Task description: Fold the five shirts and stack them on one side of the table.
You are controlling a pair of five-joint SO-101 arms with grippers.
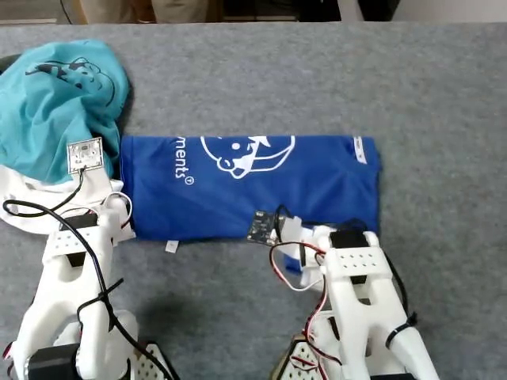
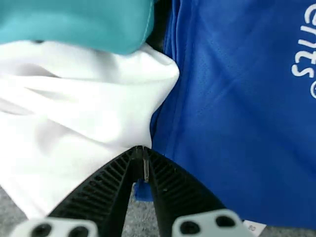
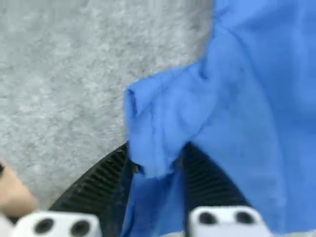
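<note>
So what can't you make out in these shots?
High view: the teal shirt lies over the white shirt; anything beneath is hidden.
Left wrist view: whether the left gripper pinches cloth; its shut tips hide that.
High view: part of the near edge of the blue shirt, under the right arm.

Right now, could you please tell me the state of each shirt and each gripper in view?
blue shirt: lying flat as a folded band, print up.
teal shirt: crumpled, unfolded, on the white shirt.
white shirt: crumpled, unfolded, under the teal shirt.
left gripper: shut at the white shirt's edge.
right gripper: closing on a bunched corner of the blue shirt.
</note>
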